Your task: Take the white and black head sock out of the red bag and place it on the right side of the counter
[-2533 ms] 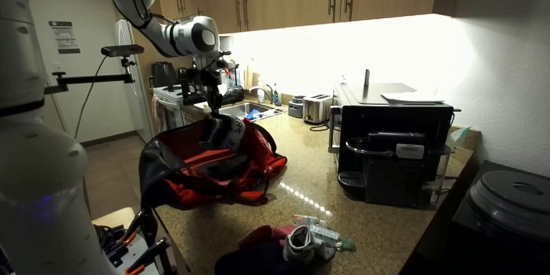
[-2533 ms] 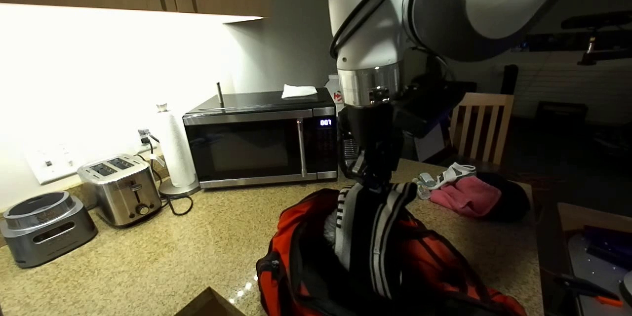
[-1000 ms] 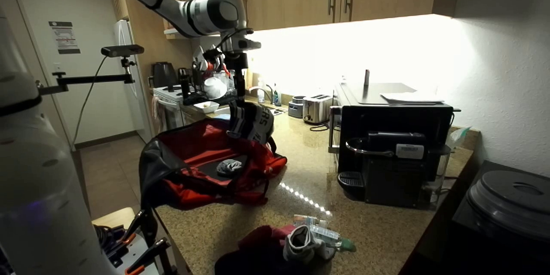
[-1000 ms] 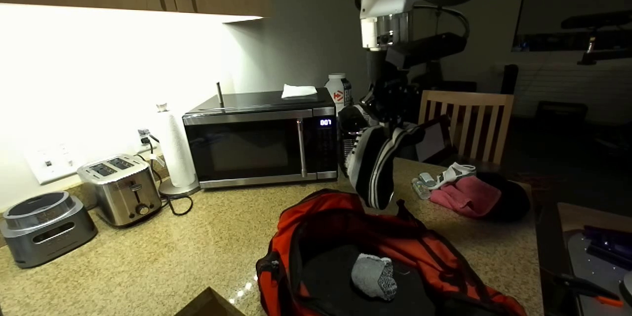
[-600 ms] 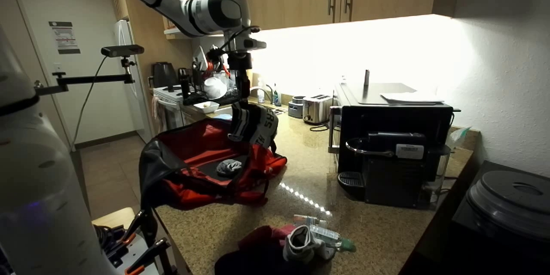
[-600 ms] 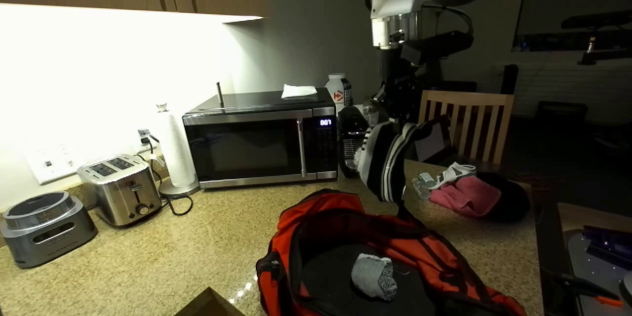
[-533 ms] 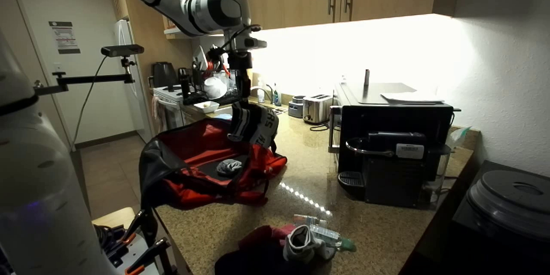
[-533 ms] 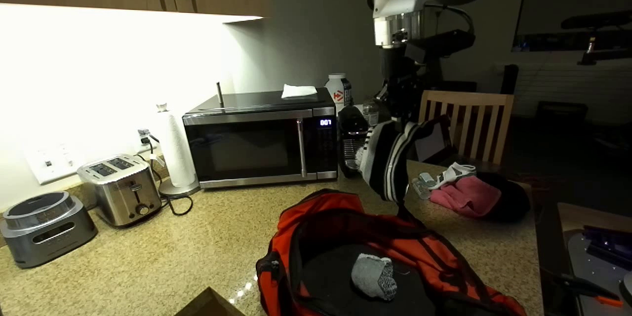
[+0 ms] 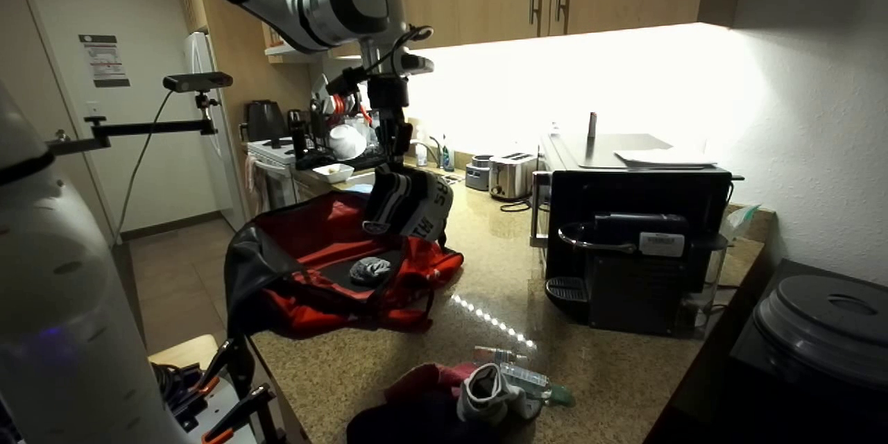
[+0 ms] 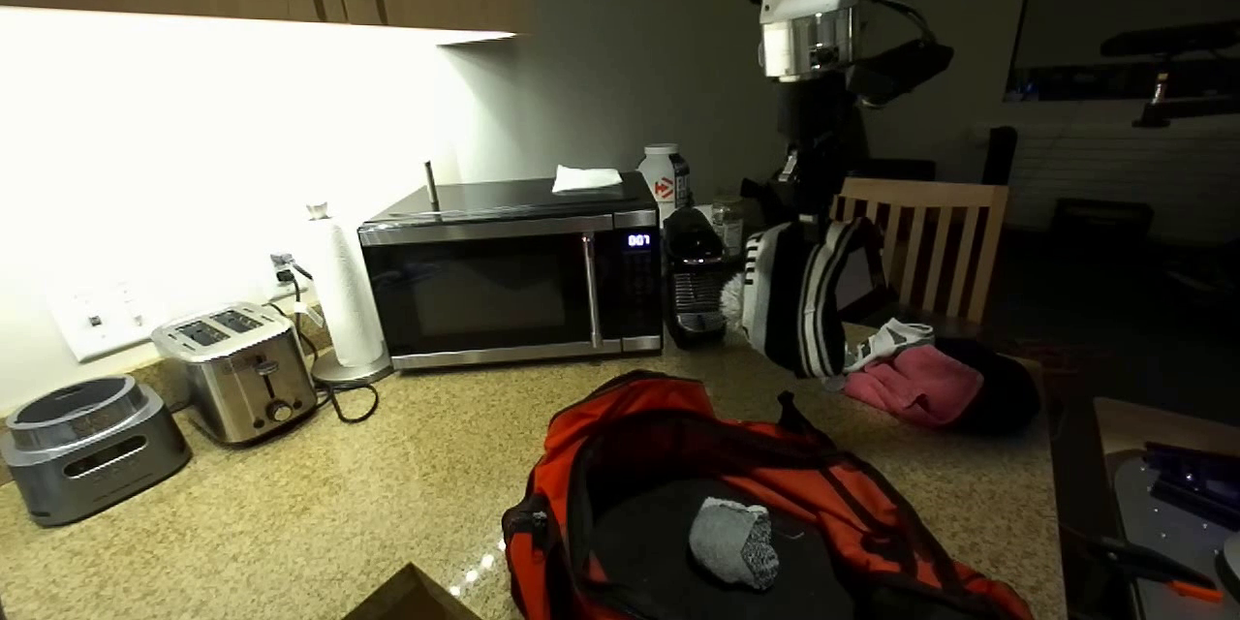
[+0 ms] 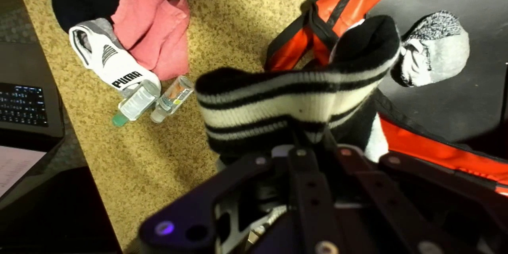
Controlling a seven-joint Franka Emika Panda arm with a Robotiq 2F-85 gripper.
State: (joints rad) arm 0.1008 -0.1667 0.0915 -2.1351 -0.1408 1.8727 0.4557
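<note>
The counter (image 10: 387, 475) is carrying the red bag (image 10: 605, 407), cut off below in an exterior view, and a microwave (image 10: 513, 281). The gripper (image 11: 313, 137) is pinching the head sock (image 10: 796, 300) aloft near the bag's rim, its tips seemingly hiding in fabric. A pink cloth (image 11: 154, 20) is lying apart; a grey sock (image 10: 733, 542) is resting inside the bag.

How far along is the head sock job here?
Done: the head sock is out of the red bag, hanging in the air. In hand: the gripper is closed on its striped rim. Left: lowering it onto the right side of the counter and releasing; no surface supports it yet.
</note>
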